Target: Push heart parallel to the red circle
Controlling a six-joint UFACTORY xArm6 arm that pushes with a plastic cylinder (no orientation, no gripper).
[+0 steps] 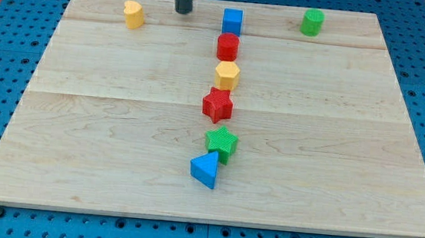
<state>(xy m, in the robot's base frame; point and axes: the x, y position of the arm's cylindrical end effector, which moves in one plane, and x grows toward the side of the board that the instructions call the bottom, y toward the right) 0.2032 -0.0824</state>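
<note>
Yellow heart (134,14) sits near the board's top edge, toward the view's left, with my tip (183,12) just to its right, holding nothing; the red circle (228,46) lies further right and slightly lower, so the heart needs nudging downward.

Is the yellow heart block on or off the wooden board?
On: yellow heart block sits inside wooden board's top-left corner, left of my tip.
</note>
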